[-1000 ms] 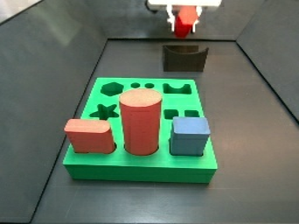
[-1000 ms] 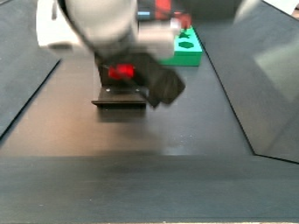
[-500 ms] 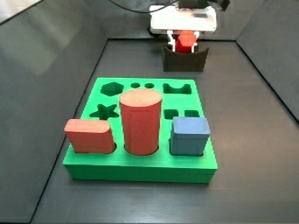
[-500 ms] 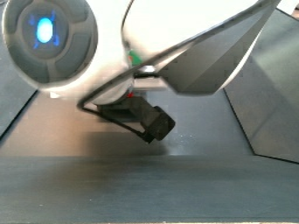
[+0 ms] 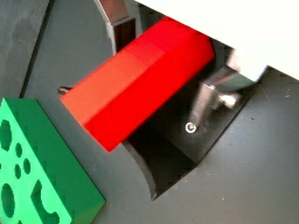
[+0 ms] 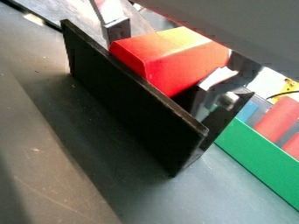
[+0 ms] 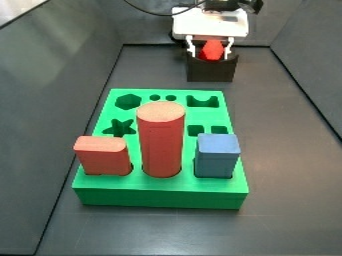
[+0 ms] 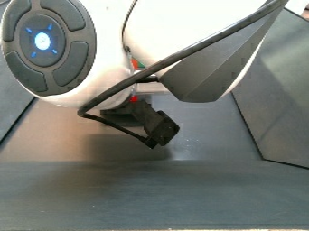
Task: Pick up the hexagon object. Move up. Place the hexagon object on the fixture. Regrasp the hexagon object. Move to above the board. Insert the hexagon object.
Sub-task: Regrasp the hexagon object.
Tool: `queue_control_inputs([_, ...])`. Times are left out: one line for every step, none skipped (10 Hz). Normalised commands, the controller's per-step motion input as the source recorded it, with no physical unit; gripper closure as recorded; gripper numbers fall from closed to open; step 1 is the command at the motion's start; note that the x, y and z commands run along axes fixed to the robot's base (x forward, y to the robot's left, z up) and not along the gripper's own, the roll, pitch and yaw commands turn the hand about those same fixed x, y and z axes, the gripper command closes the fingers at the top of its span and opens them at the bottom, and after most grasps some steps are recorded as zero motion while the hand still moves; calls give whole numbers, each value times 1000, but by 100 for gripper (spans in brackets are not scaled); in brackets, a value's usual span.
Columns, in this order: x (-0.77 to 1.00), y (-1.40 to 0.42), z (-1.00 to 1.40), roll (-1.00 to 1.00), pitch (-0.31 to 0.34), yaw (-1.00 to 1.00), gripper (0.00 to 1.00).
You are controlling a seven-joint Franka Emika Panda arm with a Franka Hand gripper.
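My gripper (image 7: 211, 47) is down at the fixture (image 7: 211, 70) at the far end of the floor. It is open around the hexagon object (image 7: 211, 49), a bright red prism. In both wrist views the hexagon object (image 5: 135, 87) (image 6: 170, 57) lies between the silver fingers (image 5: 115, 26) (image 6: 112, 31), low over the dark fixture (image 5: 176, 166) (image 6: 128, 105). Whether it touches the fixture I cannot tell. The green board (image 7: 100, 190) lies nearer, apart from the fixture. The other side view is filled by the arm's body.
On the board stand a salmon cylinder (image 7: 160, 140), a low salmon block (image 7: 100, 155) and a blue block (image 7: 217, 155). Dark sloping walls (image 7: 60, 110) border the floor. The board's edge shows in both wrist views (image 5: 59, 179) (image 6: 257, 166).
The gripper came down with the hexagon object from above the fixture to the fixture itself. The last half second shows little further movement.
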Motion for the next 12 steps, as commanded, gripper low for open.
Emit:
queue_control_inputs([0,0,1000,4,-15,43,0])
queue_control_inputs([-6,0,1000,9,-12,48,0])
queue_control_inputs([-30,-2,1000,22,-1,52,0])
queue_control_inputs([-36,-5,1000,30,5,50,0])
queue_control_inputs([-41,-6,1000,31,14,49,0])
queue_control_inputs([-44,-1,843,32,36,38,0])
queue_control_inputs([-41,2,723,31,46,32,0])
queue_control_inputs([-33,6,472,30,62,20,0])
queue_control_inputs([-29,4,281,35,70,9,0])
queue_control_inputs([-94,-1000,910,1000,62,7,0])
queue_control_inputs([-90,-1000,890,1000,61,7,0])
queue_control_inputs([-114,-1000,875,1000,49,6,0])
